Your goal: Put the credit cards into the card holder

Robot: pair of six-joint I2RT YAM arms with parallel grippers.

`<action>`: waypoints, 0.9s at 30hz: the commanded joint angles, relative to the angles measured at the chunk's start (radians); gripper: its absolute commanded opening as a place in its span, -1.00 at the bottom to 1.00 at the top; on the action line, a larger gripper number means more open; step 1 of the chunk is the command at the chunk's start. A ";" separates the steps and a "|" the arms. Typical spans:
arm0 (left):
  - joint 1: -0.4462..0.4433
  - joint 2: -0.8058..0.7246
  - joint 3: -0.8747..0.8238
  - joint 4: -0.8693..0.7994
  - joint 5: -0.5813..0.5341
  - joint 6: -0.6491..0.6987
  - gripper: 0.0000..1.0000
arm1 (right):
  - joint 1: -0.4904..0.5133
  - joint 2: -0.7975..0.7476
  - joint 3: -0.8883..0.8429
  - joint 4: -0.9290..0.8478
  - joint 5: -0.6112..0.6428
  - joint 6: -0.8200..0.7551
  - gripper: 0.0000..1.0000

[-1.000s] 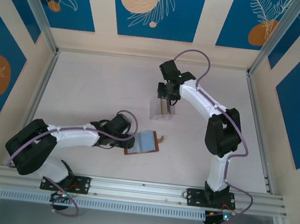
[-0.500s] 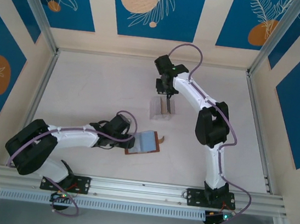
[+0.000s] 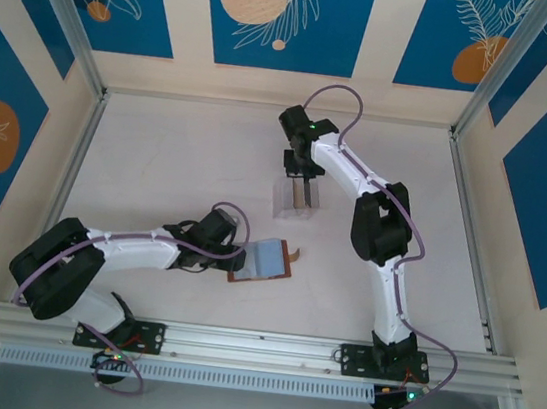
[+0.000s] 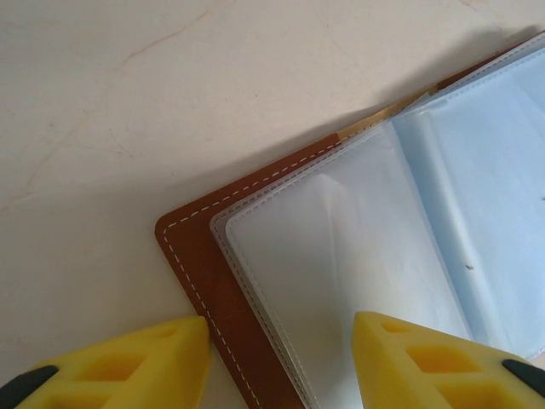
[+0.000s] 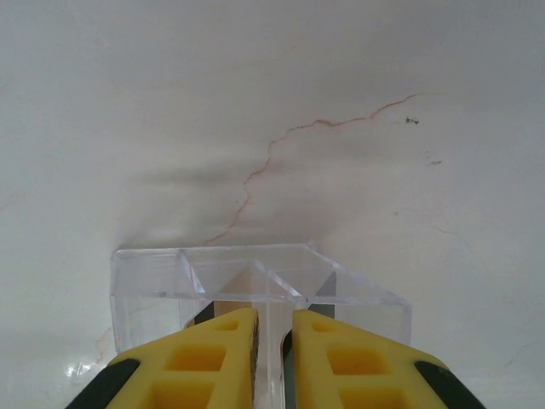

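We see a pale, marble-like table (image 3: 158,159) with thin reddish veins, boxed in by blue walls (image 3: 278,14) painted with leaves and orange discs. The card holder (image 4: 196,256) lies open near the middle. The left gripper (image 4: 281,358) stands spread, straddling its corner. The right gripper (image 5: 272,341), nearly closed, sits at the clear stand (image 5: 153,281), where a dark card (image 3: 302,196) stands. We cannot tell whether it grips anything.

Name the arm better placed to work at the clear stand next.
Right: the right gripper sits at the clear stand, fingers close together over its slots; the left gripper hangs open over the card holder, farther off.
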 commanded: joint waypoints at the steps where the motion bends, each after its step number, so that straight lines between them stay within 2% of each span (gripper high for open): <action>1: 0.006 0.013 -0.033 0.020 0.045 -0.005 -0.03 | -0.007 0.015 0.040 -0.027 0.013 -0.016 -0.61; 16: 0.005 0.024 -0.029 0.033 0.054 -0.009 -0.04 | -0.012 0.025 0.052 -0.035 0.033 -0.024 -0.73; 27: 0.005 0.030 -0.029 0.037 0.057 -0.013 -0.04 | -0.014 0.037 0.057 -0.042 0.010 -0.020 -0.63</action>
